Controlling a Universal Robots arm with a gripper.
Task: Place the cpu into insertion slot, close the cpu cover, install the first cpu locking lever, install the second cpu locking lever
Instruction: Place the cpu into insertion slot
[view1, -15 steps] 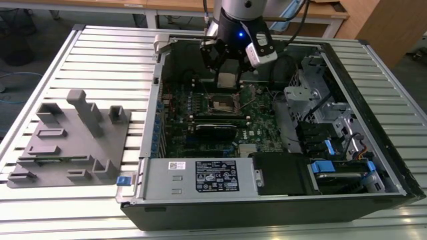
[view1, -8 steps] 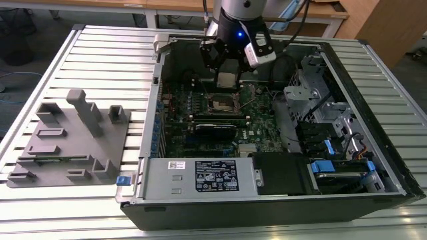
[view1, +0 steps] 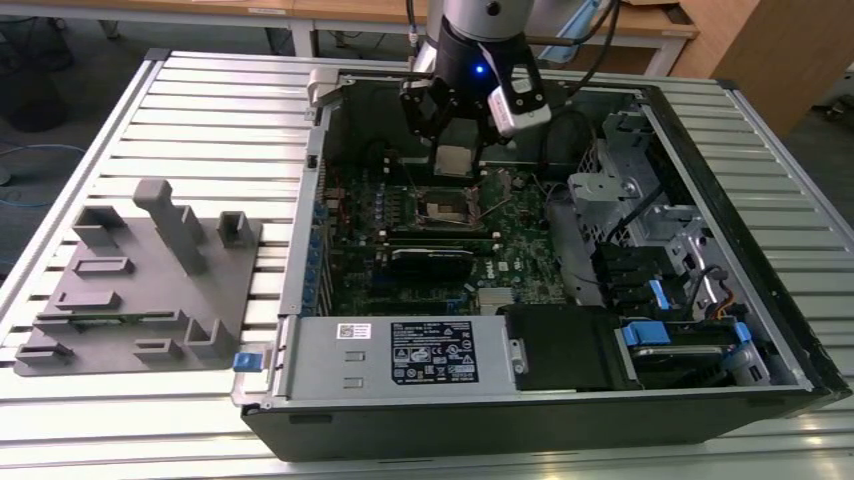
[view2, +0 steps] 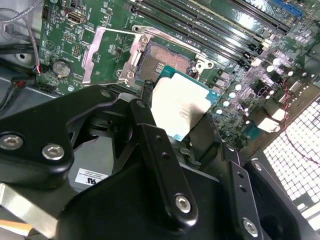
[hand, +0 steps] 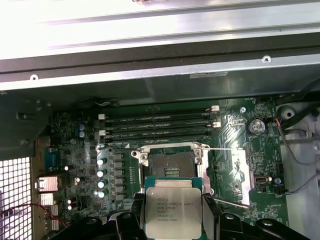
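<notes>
My gripper (view1: 454, 158) hangs inside the open computer case, shut on the cpu (view1: 455, 162), a flat square chip with a silvery top. In both wrist views the cpu (view2: 181, 106) (hand: 173, 212) is pinched by its edges between the black fingers (hand: 208, 211). It hovers a little above and beside the insertion slot (view1: 447, 207) (view2: 163, 59) (hand: 171, 167), whose dark centre lies bare. The cpu cover (view2: 101, 54) (hand: 234, 172), a silvery frame plate, is swung open next to the socket. A thin wire locking lever (hand: 222, 149) stands released along the socket's side.
Long black memory slots (hand: 160, 125) run beside the socket. The case wall (view1: 310, 200), a labelled metal box (view1: 427, 350) and drive bays (view1: 667, 270) surround the board. A grey fixture plate (view1: 134, 280) lies on the slatted table at the exterior view's left.
</notes>
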